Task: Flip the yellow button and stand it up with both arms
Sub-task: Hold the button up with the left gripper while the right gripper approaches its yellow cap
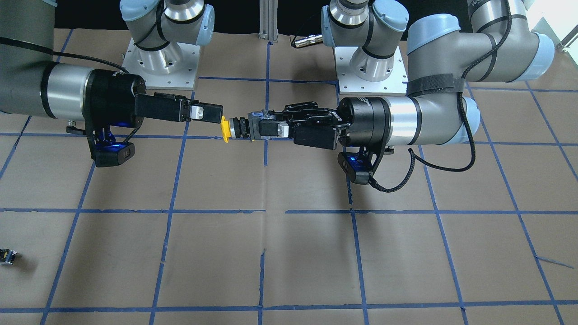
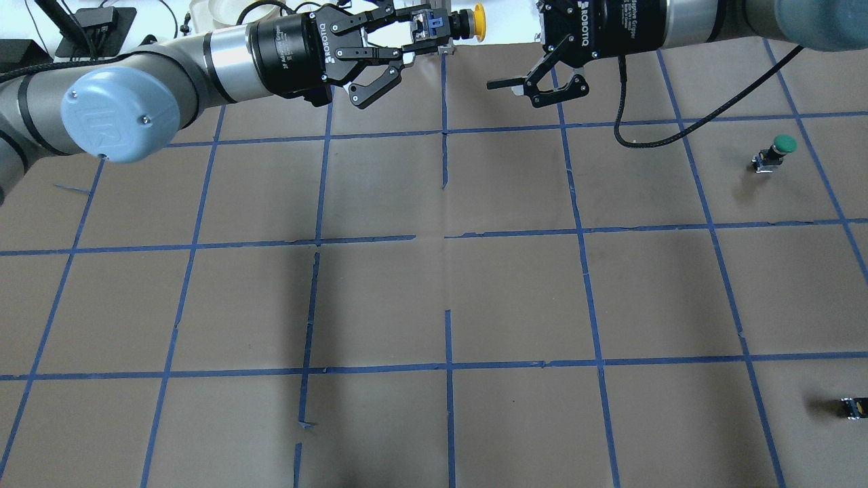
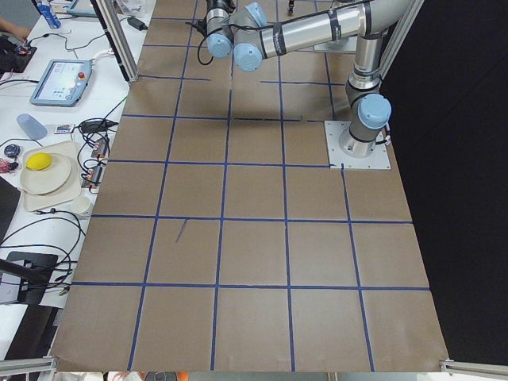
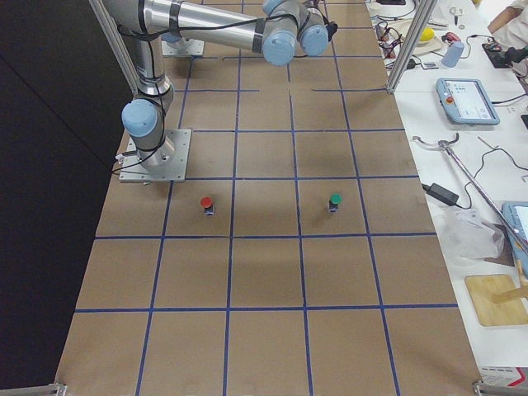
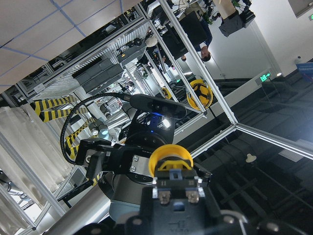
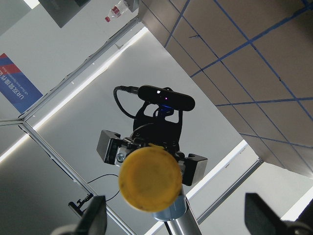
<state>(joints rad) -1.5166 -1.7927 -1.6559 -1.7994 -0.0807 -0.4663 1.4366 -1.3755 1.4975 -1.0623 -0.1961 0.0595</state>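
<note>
The yellow button (image 1: 241, 127) is held sideways in the air over the far middle of the table. My left gripper (image 1: 267, 126) is shut on its grey-black block body, with the yellow cap (image 2: 479, 22) pointing at the right gripper. In the left wrist view the button (image 5: 173, 188) sits between the jaws, cap away from the camera. My right gripper (image 1: 220, 113) is open and empty, its tips just short of the cap. In the right wrist view the cap (image 6: 149, 179) faces the camera, and the fingertips (image 6: 94, 216) stand wide apart on either side.
A green-capped button (image 2: 780, 150) stands upright on the table's right side, and a red-capped one (image 4: 206, 203) stands nearer the robot's base. Blue tape lines grid the brown table (image 2: 434, 305).
</note>
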